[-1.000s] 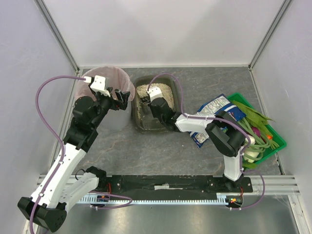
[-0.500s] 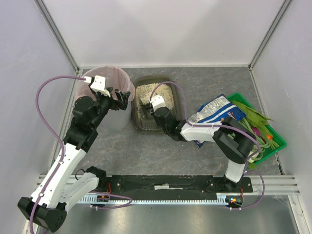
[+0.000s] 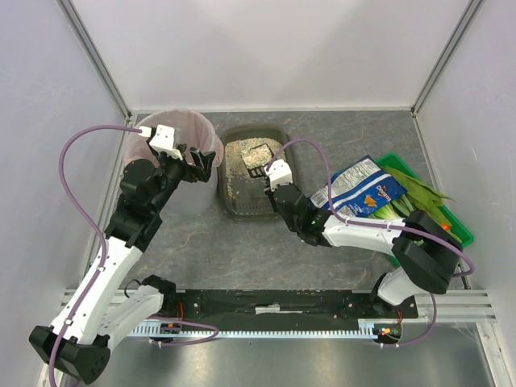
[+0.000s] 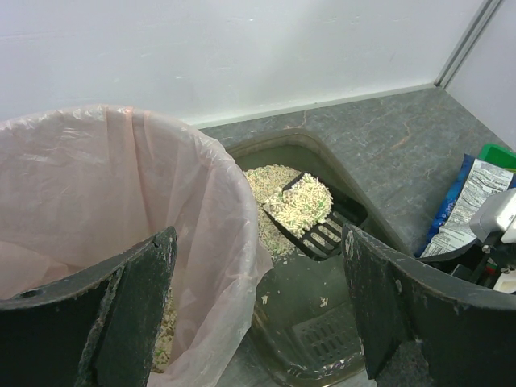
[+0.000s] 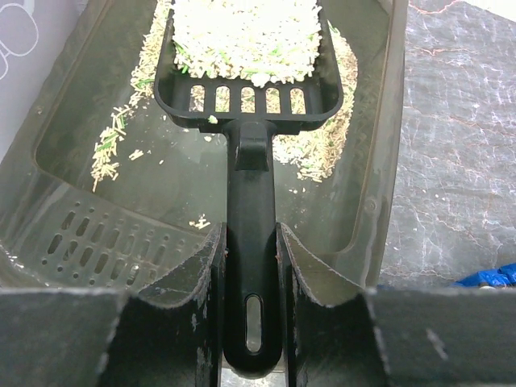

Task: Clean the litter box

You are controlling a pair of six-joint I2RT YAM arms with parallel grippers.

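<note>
My right gripper (image 5: 246,242), clamped on the scoop (image 5: 250,153), has lifted a full load off the box (image 5: 377,121) floor; bin (image 4: 81,177) next. Left gripper (image 4: 258,282) gapes, empty.

Readable text: none in any view.
Snack bag (image 3: 361,192): blue and silver, lying to the right of the scoop (image 3: 256,156); a logo and lettering on its face are too small to make out.
Same bag, left wrist view: pale panel of fine print, blurred beyond reading.
</note>
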